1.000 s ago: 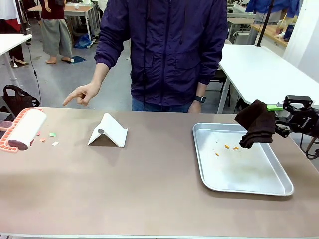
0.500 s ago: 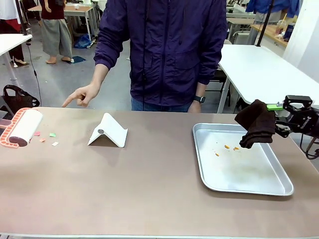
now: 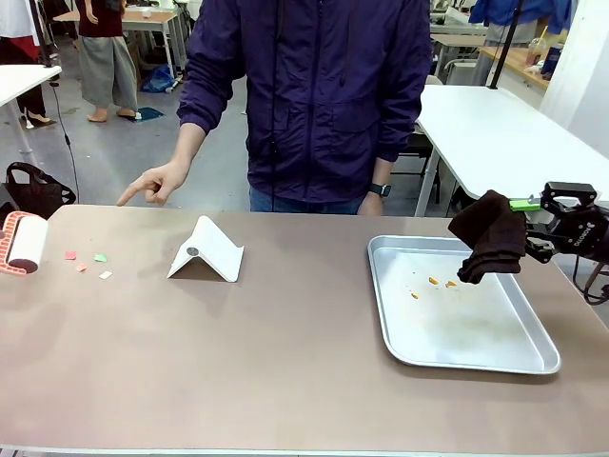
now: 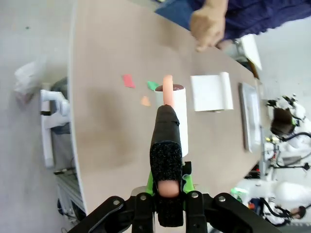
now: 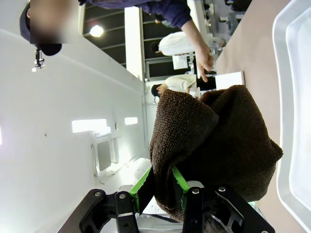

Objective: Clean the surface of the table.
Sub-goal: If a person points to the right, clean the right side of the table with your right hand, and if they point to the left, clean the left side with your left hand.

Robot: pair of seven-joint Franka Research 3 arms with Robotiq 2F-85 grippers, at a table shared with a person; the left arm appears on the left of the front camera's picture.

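The lint roller (image 3: pixel 23 244) has drawn left, away from the paper scraps (image 3: pixel 100 258); left jaws clamp it, right jaws the cloth (image 3: pixel 490 238).

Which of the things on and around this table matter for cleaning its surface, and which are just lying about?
For the job:
table
paper scraps on it
lint roller, clamped in the left arm's jaws
dark brown cloth, clamped in the right arm's jaws
pointing hand of the person

Probably just lying about:
white folded stand
silver tray
orange crumbs in the tray
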